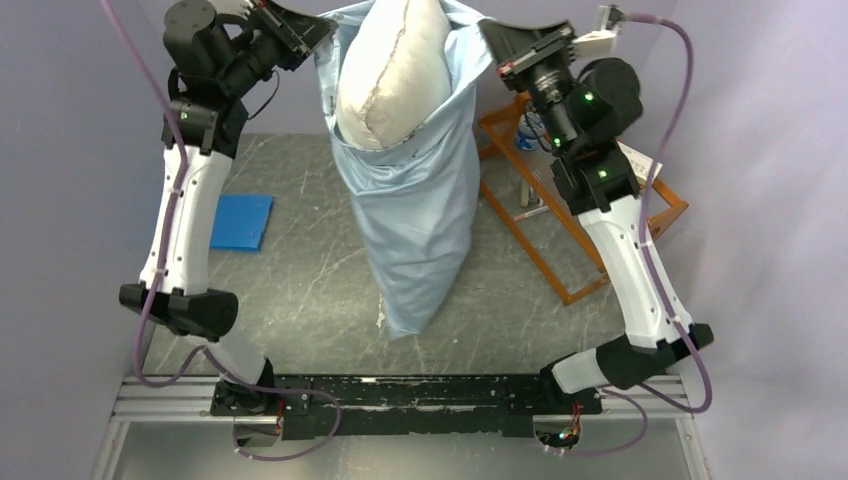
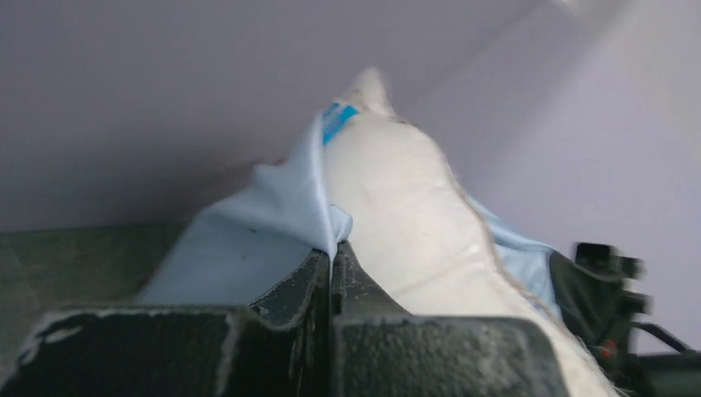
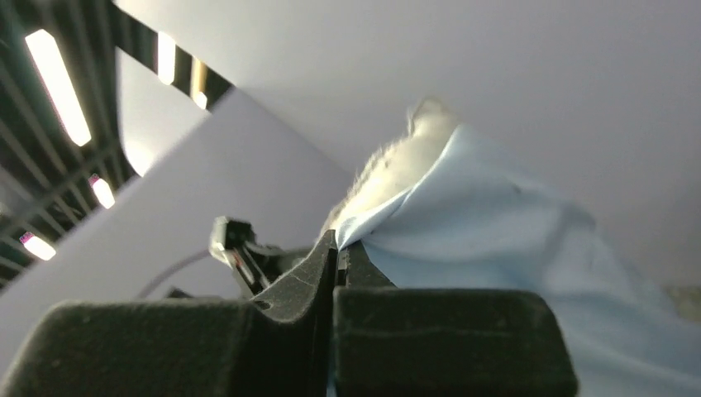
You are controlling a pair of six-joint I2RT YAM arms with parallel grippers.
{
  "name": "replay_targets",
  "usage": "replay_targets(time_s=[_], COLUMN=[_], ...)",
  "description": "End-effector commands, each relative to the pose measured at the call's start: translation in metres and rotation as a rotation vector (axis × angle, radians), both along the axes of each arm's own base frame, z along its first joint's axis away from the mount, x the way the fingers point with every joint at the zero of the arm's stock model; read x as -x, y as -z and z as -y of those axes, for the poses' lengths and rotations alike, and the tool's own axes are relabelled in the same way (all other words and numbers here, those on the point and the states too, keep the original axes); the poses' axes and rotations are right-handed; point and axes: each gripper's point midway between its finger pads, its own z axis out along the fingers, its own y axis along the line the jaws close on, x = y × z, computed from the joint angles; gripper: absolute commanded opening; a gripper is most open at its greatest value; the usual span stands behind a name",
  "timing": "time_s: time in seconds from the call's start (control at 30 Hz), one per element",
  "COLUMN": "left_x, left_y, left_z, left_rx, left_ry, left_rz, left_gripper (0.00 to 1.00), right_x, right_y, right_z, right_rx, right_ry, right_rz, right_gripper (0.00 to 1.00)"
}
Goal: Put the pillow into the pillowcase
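Left gripper (image 2: 332,255) and right gripper (image 3: 336,246) are each clamped tight on the pillowcase (image 1: 415,220) rim, hanging it over the table (image 1: 300,290) near the far edge. The pillow (image 1: 395,80) stands half out of its mouth, its lower part seemingly inside. A blue mat (image 1: 241,220) lies clear toward the left edge and an orange frame (image 1: 560,255) just beside toward the right edge

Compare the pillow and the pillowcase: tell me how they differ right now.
The pillow is off-white and plump; the pillowcase is pale blue, thin and wrinkled. The pillowcase is pinched at its rim by the left gripper and right gripper; the pillow seems gripped by neither. The pillow's top pokes out of the opening, while the pillowcase hangs longer below it. Both are upright between the arms.
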Motion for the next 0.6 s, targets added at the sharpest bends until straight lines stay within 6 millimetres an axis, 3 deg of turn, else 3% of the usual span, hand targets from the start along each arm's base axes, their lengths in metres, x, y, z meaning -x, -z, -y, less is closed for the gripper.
replay_targets(time_s=[0.0, 0.1, 0.2, 0.3, 0.37, 0.47, 0.53, 0.57], left_x=[0.120, 0.156, 0.147, 0.103, 0.070, 0.034, 0.023, 0.020], left_y=[-0.090, -0.094, -0.085, -0.073, -0.068, -0.072, -0.081, -0.087], left_z=[0.033, 0.043, 0.036, 0.020, -0.001, -0.048, -0.074, -0.086], left_rx=[0.243, 0.239, 0.176, 0.086, 0.050, 0.063, 0.115, 0.130], left_ry=[0.338, 0.350, 0.263, 0.129, 0.038, -0.084, -0.114, -0.123], left_rz=[0.240, 0.298, 0.278, 0.233, 0.209, 0.201, 0.219, 0.238], left_gripper=[0.05, 0.05, 0.05, 0.05, 0.05, 0.05, 0.05, 0.05], right_x=[0.046, 0.049, 0.055, 0.067, 0.079, 0.091, 0.096, 0.088], right_y=[-0.096, -0.106, -0.107, -0.101, -0.099, -0.082, -0.068, -0.053], right_z=[0.057, 0.044, 0.025, 0.005, -0.022, -0.080, -0.122, -0.150], right_rx=[-0.314, -0.334, -0.307, -0.301, -0.260, -0.173, -0.104, -0.064], right_ry=[0.077, -0.011, -0.126, -0.267, -0.362, -0.483, -0.545, -0.592], right_rz=[0.244, 0.270, 0.273, 0.277, 0.279, 0.250, 0.233, 0.208], right_gripper=[0.00, 0.00, 0.00, 0.00, 0.00, 0.00, 0.00, 0.00])
